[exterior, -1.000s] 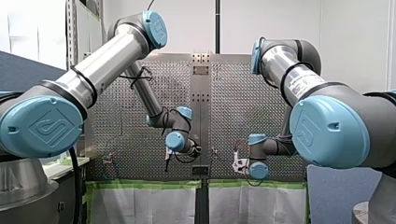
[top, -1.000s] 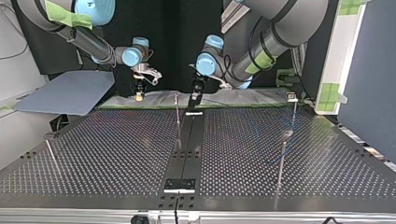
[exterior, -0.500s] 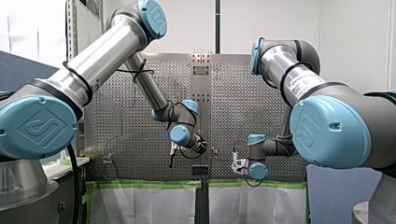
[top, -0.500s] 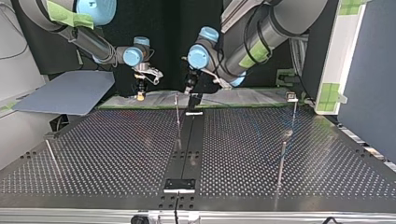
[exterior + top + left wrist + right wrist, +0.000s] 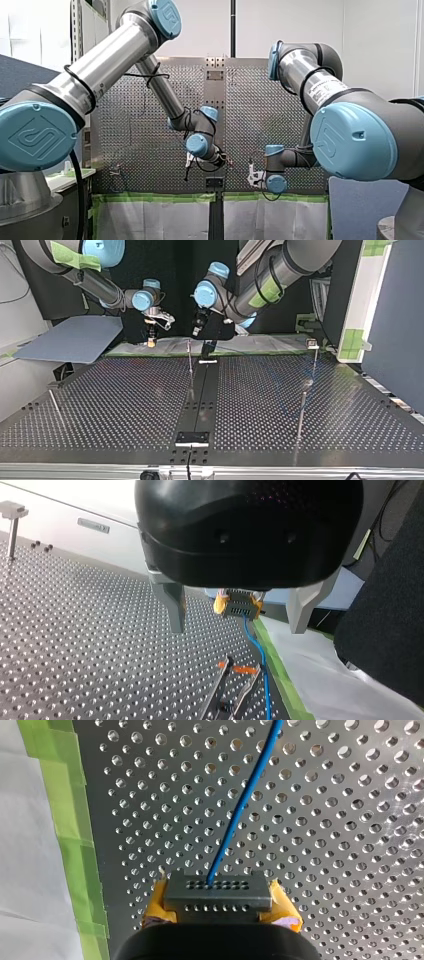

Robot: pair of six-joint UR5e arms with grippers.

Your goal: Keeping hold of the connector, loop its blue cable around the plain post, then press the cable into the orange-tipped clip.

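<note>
Front view, my left gripper [image 5: 188, 169]: sits before the perforated table [image 5: 140, 135], close to its middle seam; too small here for me to read the fingers.
Front view, my right gripper [image 5: 254, 175]: near the left one on its right side, low by the green tape [image 5: 270, 197]; I cannot tell its grip from here.
Top view, my right gripper: at the view's left, over the table's far edge, pointing down.
Top view, my left gripper: near the right one but apart from it, held a little higher above the far edge.
Left wrist view, my left gripper: its metal fingers [image 5: 172, 605] stand wide apart with nothing between them.
Left wrist view, connector [image 5: 239, 606]: ahead of my left gripper, seen through the gap, held in the yellow pads [image 5: 220, 605] of my right gripper.
Left wrist view, blue cable [image 5: 254, 650]: drops from the connector and runs down past the orange-tipped clip [image 5: 235, 669], along one side of it; I cannot tell whether they touch.
Left wrist view, flat-headed post [image 5: 11, 525]: well apart from the clip, far off to the side.
Right wrist view, my right gripper: clamped on the connector, a yellow pad on each side of it.
Right wrist view, blue cable: leaves the connector's face and runs ahead over the table, with the green tape alongside.
</note>
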